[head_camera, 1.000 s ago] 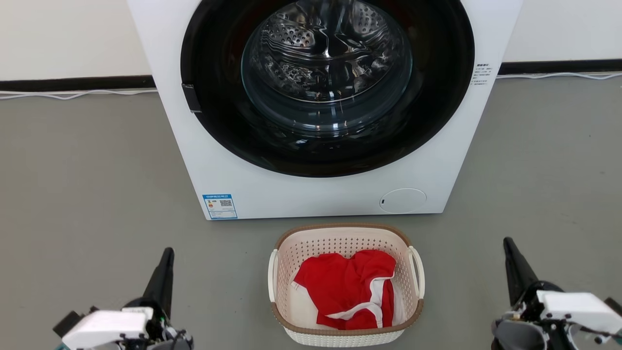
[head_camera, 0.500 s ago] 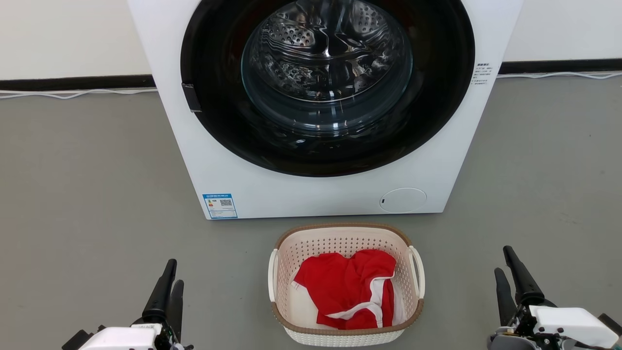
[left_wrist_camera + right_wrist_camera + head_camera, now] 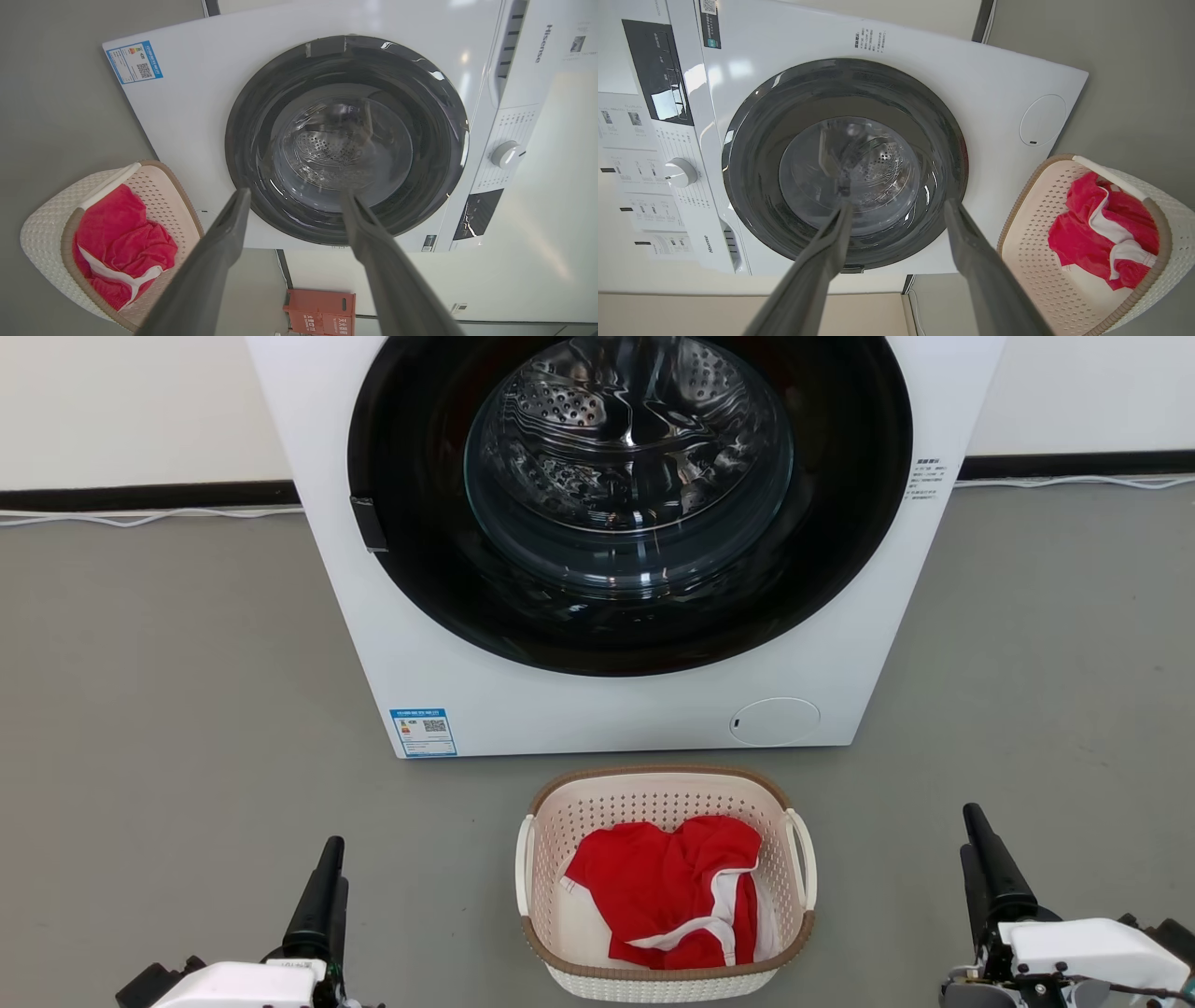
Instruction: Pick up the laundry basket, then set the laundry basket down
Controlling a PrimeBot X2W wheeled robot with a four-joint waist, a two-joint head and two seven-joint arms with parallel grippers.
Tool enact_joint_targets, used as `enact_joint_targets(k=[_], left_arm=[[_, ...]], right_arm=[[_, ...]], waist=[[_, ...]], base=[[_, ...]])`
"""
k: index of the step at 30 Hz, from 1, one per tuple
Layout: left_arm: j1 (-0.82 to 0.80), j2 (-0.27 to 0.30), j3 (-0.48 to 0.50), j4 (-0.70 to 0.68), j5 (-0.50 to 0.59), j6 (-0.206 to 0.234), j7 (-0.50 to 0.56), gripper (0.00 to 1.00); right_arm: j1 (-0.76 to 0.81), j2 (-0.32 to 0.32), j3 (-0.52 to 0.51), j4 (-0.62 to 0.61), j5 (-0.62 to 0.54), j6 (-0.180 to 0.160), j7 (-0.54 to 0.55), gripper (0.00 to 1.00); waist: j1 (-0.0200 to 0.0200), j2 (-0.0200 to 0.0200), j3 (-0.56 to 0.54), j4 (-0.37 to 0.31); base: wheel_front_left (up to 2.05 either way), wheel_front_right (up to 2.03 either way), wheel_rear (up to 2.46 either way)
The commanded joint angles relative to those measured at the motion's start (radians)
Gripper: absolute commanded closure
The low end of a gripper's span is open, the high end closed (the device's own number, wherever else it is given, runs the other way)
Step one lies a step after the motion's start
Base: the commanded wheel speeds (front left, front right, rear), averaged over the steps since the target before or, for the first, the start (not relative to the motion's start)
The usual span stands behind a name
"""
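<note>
Since a second ago my left gripper (image 3: 331, 863) has sunk lower toward the bottom of the head view, and my right gripper (image 3: 971, 831) sits a little lower too; the basket has not shifted. Along each wrist view my left fingers (image 3: 219, 242) and right fingers (image 3: 971, 242) stand spread apart with only air between them, aimed at the door of the big white front-loading washing machine (image 3: 579, 709).

The small cream-white perforated plastic laundry basket with a brown woven-look rim (image 3: 667, 772) rests on the smooth grey floor (image 3: 168, 691), just in front of the machine and midway between my two grippers, well apart from both. A crumpled red garment with white trim (image 3: 653, 887) lies inside it.

The machine's dark round door is shut over a shiny steel drum. A blue label (image 3: 422, 732) sits at its lower left corner and a round white cover (image 3: 774, 721) at its lower right. Behind runs a pale wall (image 3: 121, 401) with a black skirting strip (image 3: 140, 495), and a thin white cable (image 3: 140, 518) lies along the floor at its foot.
</note>
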Motion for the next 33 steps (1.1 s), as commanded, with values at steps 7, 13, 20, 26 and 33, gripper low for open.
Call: enact_joint_targets(k=[7, 13, 20, 26, 33], left_arm=[[-0.042, 0.009, 0.009, -0.016, 0.116, -0.002, -0.027, 0.0], [-0.043, 0.01, 0.012, -0.014, 0.211, -0.001, -0.045, 0.0], [-0.046, 0.011, 0.006, -0.016, 0.317, 0.01, -0.062, 0.0], [-0.046, 0.011, -0.003, -0.022, 0.429, 0.023, -0.08, 0.0], [-0.046, 0.013, -0.014, -0.023, 0.554, 0.036, -0.101, 0.0]], right_arm=[[-0.039, -0.017, 0.016, -0.036, -0.154, 0.003, -0.032, 0.0], [-0.041, -0.024, 0.028, -0.043, -0.264, 0.003, -0.05, 0.0], [-0.045, -0.036, 0.04, -0.047, -0.382, 0.004, -0.067, 0.0], [-0.05, -0.044, 0.052, -0.039, -0.497, 0.004, -0.085, 0.0], [-0.057, -0.048, 0.058, -0.029, -0.605, 0.004, -0.105, 0.0]], waist=[[-0.0001, 0.0, -0.001, 0.001], [-0.0001, 0.0, -0.003, 0.002], [-0.0001, 0.0, -0.003, 0.003], [-0.0001, 0.0, -0.003, 0.005], [-0.0001, 0.0, -0.003, 0.008]], base=[[0.0, 0.0, 0.0], [0.0, 0.0, 0.0], [0.0, 0.0, 0.0], [0.0, 0.0, 0.0], [0.0, 0.0, 0.0]])
